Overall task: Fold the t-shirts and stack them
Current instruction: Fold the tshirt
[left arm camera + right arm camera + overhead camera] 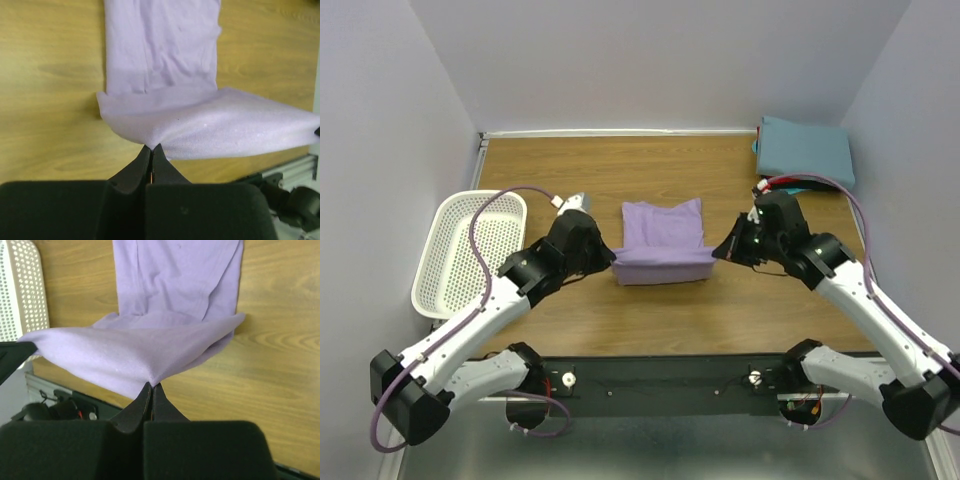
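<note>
Lavender t-shirt [663, 245]: centre of wooden desk [620, 170], near edge raised, its corners clamped in left claw [610, 257] and right claw [717, 252]. Top view alone: teal t-shirt [805, 150] far right, white basket [470, 250] left, pale walls [650, 60].

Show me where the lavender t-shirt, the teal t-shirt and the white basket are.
lavender t-shirt [662, 232]: top external view, on its flat upper layer.
teal t-shirt [805, 150]: top external view, middle of the folded rectangle.
white basket [455, 270]: top external view, on its perforated floor.
</note>
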